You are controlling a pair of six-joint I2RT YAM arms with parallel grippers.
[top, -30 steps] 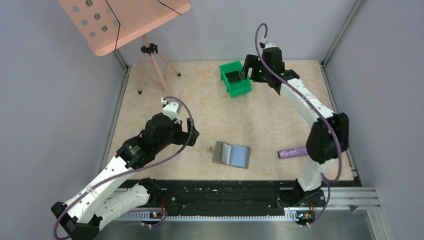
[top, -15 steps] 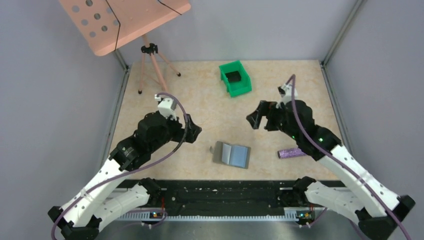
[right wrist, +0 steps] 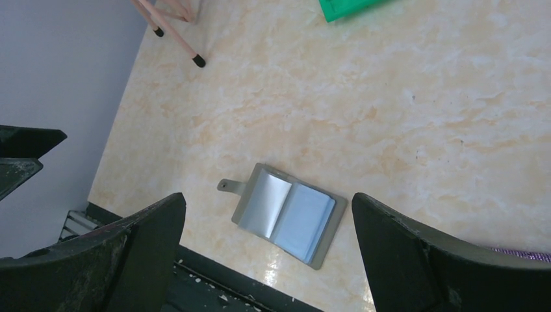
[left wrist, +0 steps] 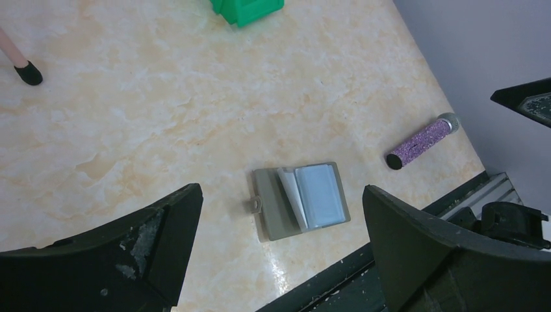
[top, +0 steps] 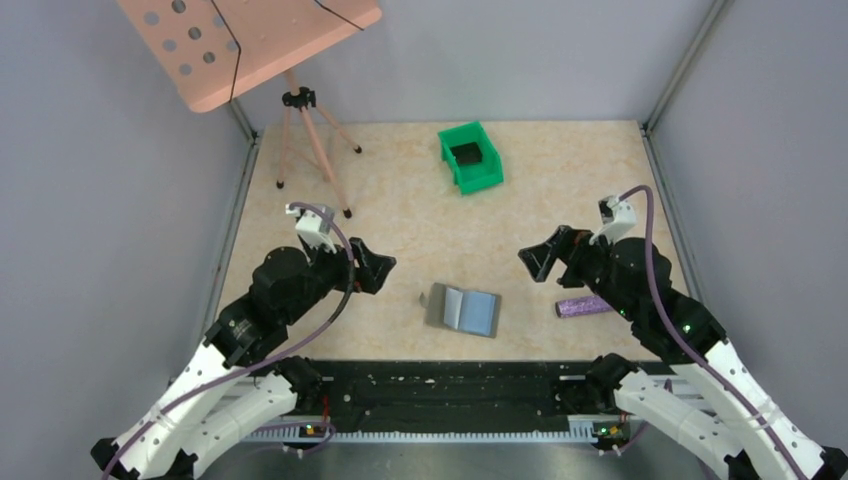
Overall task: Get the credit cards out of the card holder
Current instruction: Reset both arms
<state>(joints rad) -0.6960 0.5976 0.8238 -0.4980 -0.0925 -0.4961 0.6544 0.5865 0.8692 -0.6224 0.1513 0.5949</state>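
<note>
The grey card holder (top: 462, 309) lies open flat on the table near the front edge, its light blue inner panel up. It shows in the left wrist view (left wrist: 300, 199) and the right wrist view (right wrist: 287, 212) between the fingers. My left gripper (top: 370, 268) is open and empty, raised to the left of the holder. My right gripper (top: 541, 260) is open and empty, raised to its upper right. A dark card lies inside the green bin (top: 470, 155).
A purple glitter cylinder (top: 584, 304) lies right of the holder, under my right arm; it shows in the left wrist view (left wrist: 421, 140). A pink perforated stand on a tripod (top: 305, 130) is at the back left. A black rail (top: 450, 385) runs along the front edge.
My right arm has swung from over the green bin back toward the front right, now above the purple cylinder. My left gripper has risen slightly. The holder has not moved.
</note>
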